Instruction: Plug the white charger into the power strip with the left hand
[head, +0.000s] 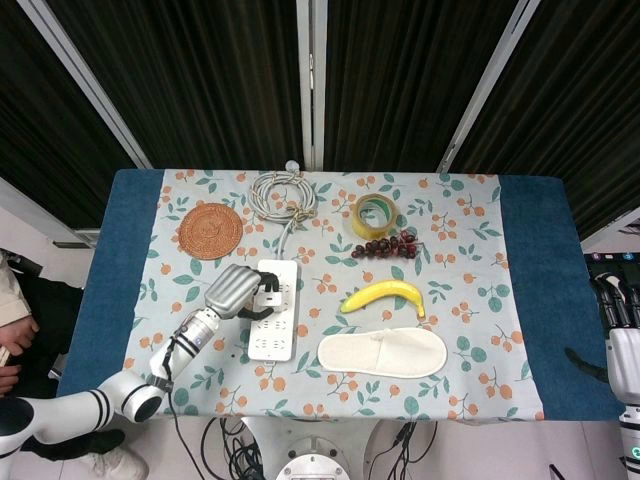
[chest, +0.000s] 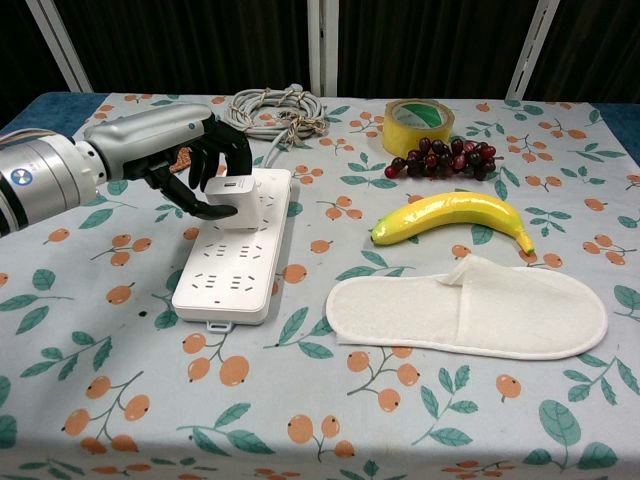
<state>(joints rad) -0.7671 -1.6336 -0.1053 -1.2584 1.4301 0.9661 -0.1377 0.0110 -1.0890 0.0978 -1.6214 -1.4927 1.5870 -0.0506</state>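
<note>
The white power strip (chest: 232, 258) (head: 274, 322) lies lengthwise on the floral cloth, left of centre. The white charger (chest: 233, 194) stands on its far end, seated against the strip's top face. My left hand (chest: 196, 160) (head: 236, 291) comes in from the left and holds the charger between its dark thumb below and fingers (chest: 226, 149) curled over the top. My right hand (head: 622, 330) hangs at the right edge of the head view, off the table, its fingers too cut off to judge.
The strip's coiled grey cable (chest: 277, 106) lies behind it. A woven coaster (head: 210, 230) sits far left, a tape roll (chest: 417, 118) and grapes (chest: 440, 158) at the back, and a banana (chest: 453, 212) and white slipper (chest: 470, 310) to the right.
</note>
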